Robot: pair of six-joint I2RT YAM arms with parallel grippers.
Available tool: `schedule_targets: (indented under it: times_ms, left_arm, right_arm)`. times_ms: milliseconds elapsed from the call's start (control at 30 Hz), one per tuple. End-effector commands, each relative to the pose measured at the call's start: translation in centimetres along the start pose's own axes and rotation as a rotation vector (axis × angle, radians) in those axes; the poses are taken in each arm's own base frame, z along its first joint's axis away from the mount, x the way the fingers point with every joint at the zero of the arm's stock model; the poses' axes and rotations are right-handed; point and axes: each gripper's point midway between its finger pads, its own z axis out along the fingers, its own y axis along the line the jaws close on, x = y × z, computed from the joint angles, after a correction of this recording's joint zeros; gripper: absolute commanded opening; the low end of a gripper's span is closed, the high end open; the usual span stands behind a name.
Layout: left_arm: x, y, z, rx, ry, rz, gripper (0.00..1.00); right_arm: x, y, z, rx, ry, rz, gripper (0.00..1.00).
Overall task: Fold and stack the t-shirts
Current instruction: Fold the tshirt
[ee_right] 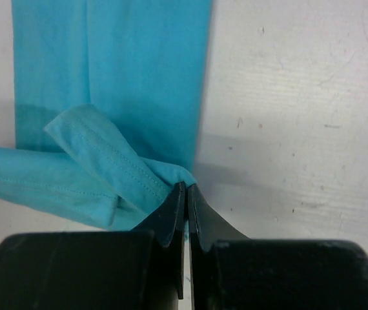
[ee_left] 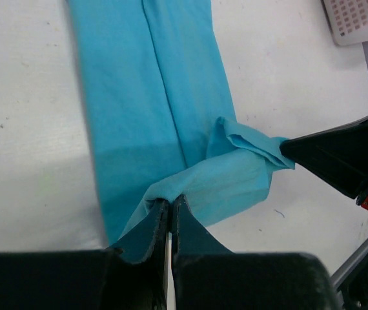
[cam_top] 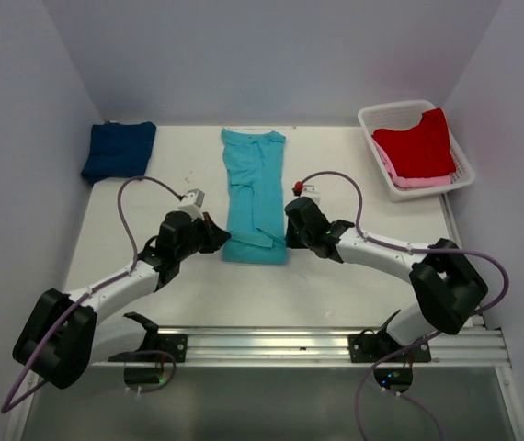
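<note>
White tabletop (cam_top: 271, 294) lies before us. Near its middle, our left gripper (ee_left: 170, 203) and right gripper (ee_right: 186, 188) each pinch a near hem corner of the turquoise t-shirt (cam_top: 255, 184), a long strip. We should lift both corners level and carry them evenly to about the middle of the shirt. Beyond, a navy t-shirt (cam_top: 119, 150) lies folded far left, and red (cam_top: 416, 142) and pink t-shirts (cam_top: 423, 182) fill the basket (cam_top: 393, 107).

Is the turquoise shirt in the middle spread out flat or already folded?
Partly folded: the turquoise shirt is a narrow lengthwise strip, its near corners pinched by the left gripper and right gripper.
</note>
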Motion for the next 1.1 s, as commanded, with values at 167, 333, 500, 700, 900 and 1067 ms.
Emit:
schedule_targets:
  times_ms: [167,333,500,700,900,1067]
  left_arm:
    - [-6.1,-1.1,3.1,-0.016,-0.17,0.099,0.0]
    - [-7.5,-0.5,3.8,-0.041,-0.194,0.1,0.0]
    - [-8.9,0.8,5.4,-0.063,-0.198,0.077,0.0]
    - [-12.8,2.3,9.2,-0.078,-0.214,0.087,0.0]
    - [-22.2,3.4,11.3,-0.079,-0.343,0.05,0.8]
    - [-22.9,1.8,7.7,-0.058,-0.404,0.087,1.0]
  right_arm:
    - [-6.0,1.9,1.3,-0.041,-0.108,-0.041,0.0]
    - [-8.0,2.5,2.0,-0.041,-0.128,-0.065,0.0]
    - [-10.6,2.9,3.2,-0.039,-0.141,-0.073,0.0]
    - [-15.4,2.2,6.7,0.057,-0.181,-0.056,0.0]
    - [-22.4,-1.4,9.5,0.374,-0.261,-0.013,0.62]
    - [-21.5,-2.5,6.5,0.333,-0.362,0.034,0.78]
